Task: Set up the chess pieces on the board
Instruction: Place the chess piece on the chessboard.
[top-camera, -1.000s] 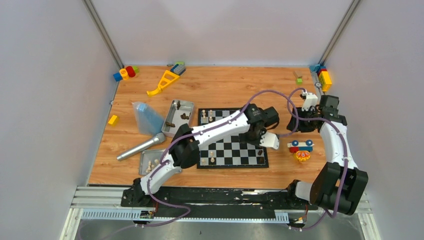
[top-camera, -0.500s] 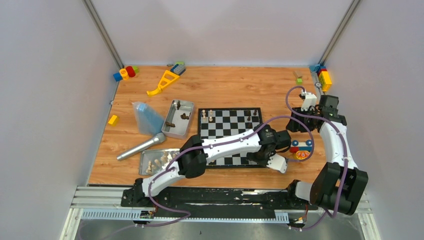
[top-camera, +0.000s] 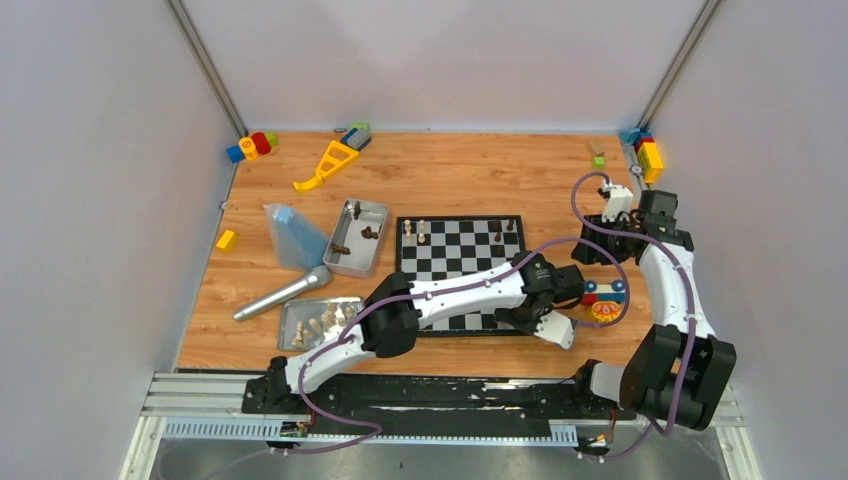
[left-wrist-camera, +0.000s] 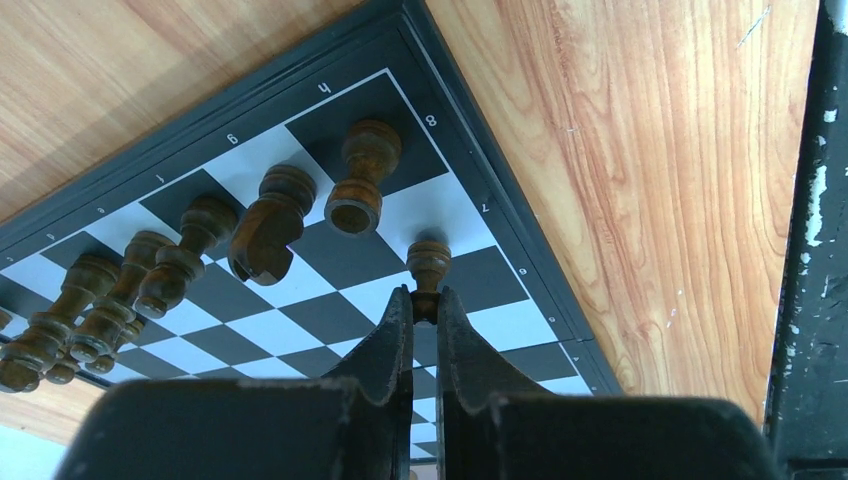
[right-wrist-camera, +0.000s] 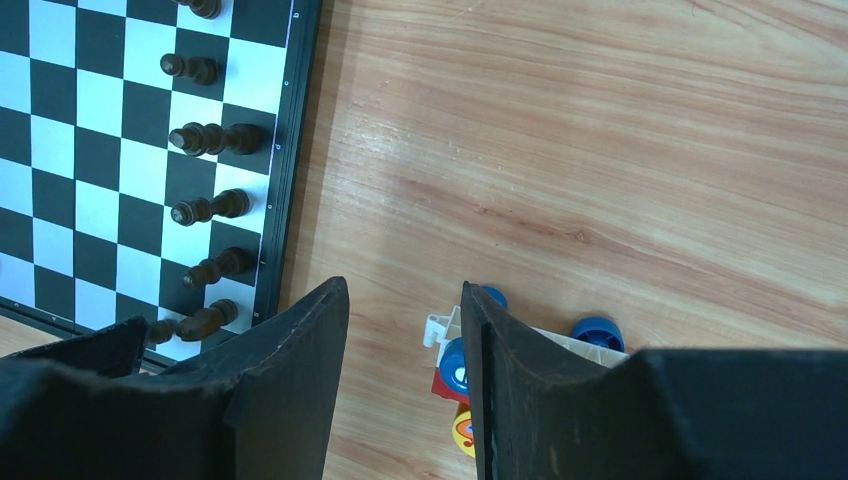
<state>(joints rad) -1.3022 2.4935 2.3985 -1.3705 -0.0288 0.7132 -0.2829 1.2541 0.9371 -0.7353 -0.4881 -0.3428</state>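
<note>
The checkered board (top-camera: 460, 250) lies mid-table. My left gripper (top-camera: 535, 322) reaches to its near right corner. In the left wrist view that gripper (left-wrist-camera: 423, 298) is shut on the head of a dark pawn (left-wrist-camera: 428, 262), which stands on a black square near the board's edge (left-wrist-camera: 500, 230). A row of dark pieces (left-wrist-camera: 270, 220) stands along that edge, also seen in the right wrist view (right-wrist-camera: 210, 138). Four cream pieces (top-camera: 414, 231) stand at the far left corner. My right gripper (top-camera: 588, 258) (right-wrist-camera: 405, 290) hangs open over bare wood, right of the board, holding nothing.
A toy car (top-camera: 603, 292) (right-wrist-camera: 520, 345) sits right of the board, under the right fingers. A metal tray (top-camera: 358, 236) with dark pieces and a tray (top-camera: 315, 322) with cream pieces lie left, beside a microphone (top-camera: 285, 292) and blue bag (top-camera: 293, 235). Toy blocks (top-camera: 648, 152) line the far corners.
My left arm has swung from the board's right middle toward its near right corner, carrying the pawn down onto a square there. The right arm has stayed still.
</note>
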